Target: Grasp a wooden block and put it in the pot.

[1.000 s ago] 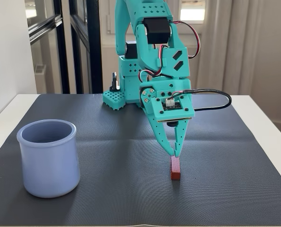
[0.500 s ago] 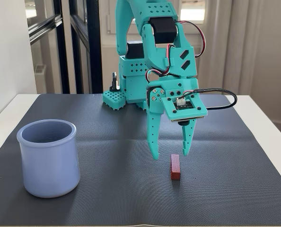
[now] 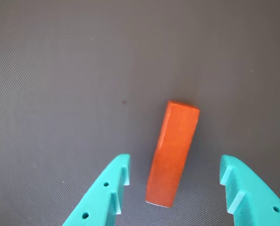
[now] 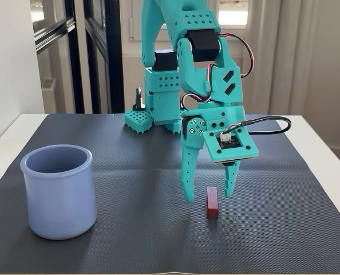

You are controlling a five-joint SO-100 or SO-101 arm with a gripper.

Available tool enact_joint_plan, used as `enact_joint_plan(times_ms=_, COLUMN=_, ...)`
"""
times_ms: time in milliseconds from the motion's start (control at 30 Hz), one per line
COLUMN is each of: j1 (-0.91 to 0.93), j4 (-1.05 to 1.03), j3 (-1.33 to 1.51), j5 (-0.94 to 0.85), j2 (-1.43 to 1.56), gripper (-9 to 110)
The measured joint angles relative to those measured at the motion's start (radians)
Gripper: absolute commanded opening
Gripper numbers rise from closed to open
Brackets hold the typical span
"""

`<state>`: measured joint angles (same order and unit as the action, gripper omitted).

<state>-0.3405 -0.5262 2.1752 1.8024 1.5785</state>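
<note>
In the fixed view the pot (image 4: 59,191) stands nearest, in the lower left of the frame, upright on the dark textured mat (image 4: 130,240) with its mouth open upward. Farther back and right of centre, the wooden block (image 4: 212,201) lies flat on the mat, well apart from the pot. The teal gripper (image 4: 209,193) hangs over it with its fingers spread wide, one tip to the left of the block and one to the right, neither touching it as far as this view shows. The wrist view confirms this: the block (image 3: 172,153) sits low in the centre of that frame, slightly tilted, between the two teal fingers (image 3: 104,190) that enter from the bottom edge, with bare mat showing on both sides of it. Behind the gripper the arm (image 4: 181,51) rises to its base near the far edge of the mat, which lies on a white table (image 4: 316,134), with windows beyond.
</note>
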Motion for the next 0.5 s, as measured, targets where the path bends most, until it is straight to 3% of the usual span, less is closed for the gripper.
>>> enact_joint_plan(times_ms=500, j1=0.0, j4=0.0, j3=-0.006, j5=0.0, j2=-0.04, gripper=17)
